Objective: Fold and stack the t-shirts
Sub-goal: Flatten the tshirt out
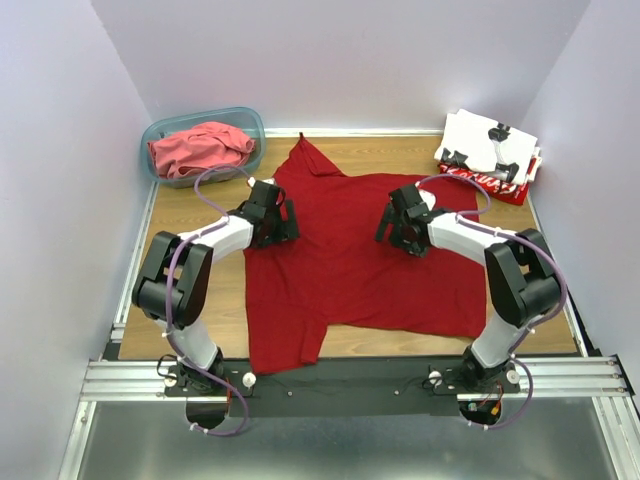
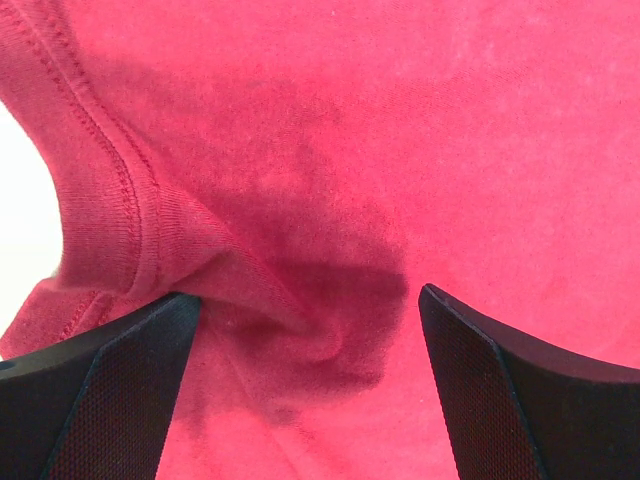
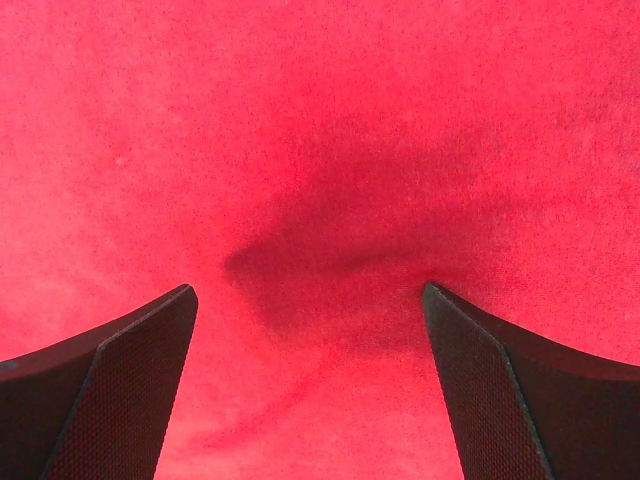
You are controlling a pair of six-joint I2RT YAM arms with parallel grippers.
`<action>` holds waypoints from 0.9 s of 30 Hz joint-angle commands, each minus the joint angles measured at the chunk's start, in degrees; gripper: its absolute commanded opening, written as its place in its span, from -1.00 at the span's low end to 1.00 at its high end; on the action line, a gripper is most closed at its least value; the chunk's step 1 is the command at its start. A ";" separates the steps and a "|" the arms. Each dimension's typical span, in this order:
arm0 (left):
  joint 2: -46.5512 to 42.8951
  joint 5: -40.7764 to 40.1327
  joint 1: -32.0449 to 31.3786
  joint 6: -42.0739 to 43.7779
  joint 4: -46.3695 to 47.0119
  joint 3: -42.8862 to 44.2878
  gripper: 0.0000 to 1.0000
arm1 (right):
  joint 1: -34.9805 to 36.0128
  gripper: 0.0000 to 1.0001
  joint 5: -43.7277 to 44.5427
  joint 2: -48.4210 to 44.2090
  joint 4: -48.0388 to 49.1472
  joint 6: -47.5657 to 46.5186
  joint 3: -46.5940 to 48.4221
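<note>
The main risk is a poor pinch: both sets of fingers stand wide apart over flat cloth, so if they close without pressing down they may slip off the fabric, or catch only the top layer, and a lift would then pull the shirt askew rather than fold it. A second risk is uneven grasps. The left fingers (image 2: 110, 400) have a stitched hem and a raised pleat just ahead of them, while the right fingers (image 3: 520, 400) face plain, seamless cloth with only a shallow pucker, so one side could hold while the other slides, and the fold would twist. The deep red t-shirt (image 1: 350, 270) lies spread out on the table (image 1: 400, 155), its near edge reaching the table's front. The left fingers are down on the shirt's left part near its edge and the right fingers on its upper right part, well apart from each other. In each wrist view the cloth fills the gap between the open fingers and nothing is clamped. The coral-red t-shirt (image 1: 200, 148) sits bunched in the teal tub (image 1: 155, 130) at the far left, and the white printed t-shirt (image 1: 490, 140) rests on the red lettered one (image 1: 495, 187) at the far right.
</note>
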 commanded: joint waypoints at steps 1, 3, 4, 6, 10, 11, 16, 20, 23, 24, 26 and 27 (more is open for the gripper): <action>5.15 -1.30 1.48 3.09 -2.79 4.07 0.97 | -1.13 1.00 3.22 5.21 -2.43 0.92 2.07; 6.65 -1.47 1.83 4.14 -3.23 6.53 0.97 | -1.66 1.00 3.31 6.26 -2.60 0.83 3.30; 8.40 -1.65 1.92 4.58 -3.49 7.94 0.97 | -2.35 1.00 3.22 7.40 -2.69 0.40 4.18; 10.25 -2.17 2.10 6.16 -4.90 12.33 0.97 | -3.24 1.00 2.70 8.72 -2.87 -0.04 6.90; 16.13 -3.06 2.97 8.19 -7.71 19.89 0.97 | -5.69 1.00 1.55 12.59 -3.39 -1.01 11.91; 17.02 -3.23 3.33 8.54 -8.85 22.77 0.97 | -6.05 1.00 1.46 14.16 -3.57 -1.19 12.96; 23.86 -3.32 5.17 11.18 -11.93 34.28 0.97 | -8.42 1.00 -0.12 18.65 -4.62 -2.33 19.65; 29.05 -3.93 5.18 13.54 -15.61 43.86 0.97 | -9.48 1.00 -1.09 21.82 -5.33 -3.47 23.94; 32.23 -4.72 5.35 14.87 -17.11 50.72 0.97 | -9.92 1.00 -2.05 24.45 -6.03 -4.44 27.54; 33.02 -4.81 5.44 14.96 -17.55 52.67 0.97 | -10.01 1.00 -2.06 24.89 -6.21 -4.53 28.35; 34.95 -4.99 5.53 15.48 -19.04 57.92 0.97 | -10.10 1.00 -3.02 26.30 -6.47 -5.05 30.97; 35.48 -5.08 5.70 15.57 -19.58 59.79 0.97 | -10.18 1.00 -3.98 26.65 -6.56 -5.23 31.95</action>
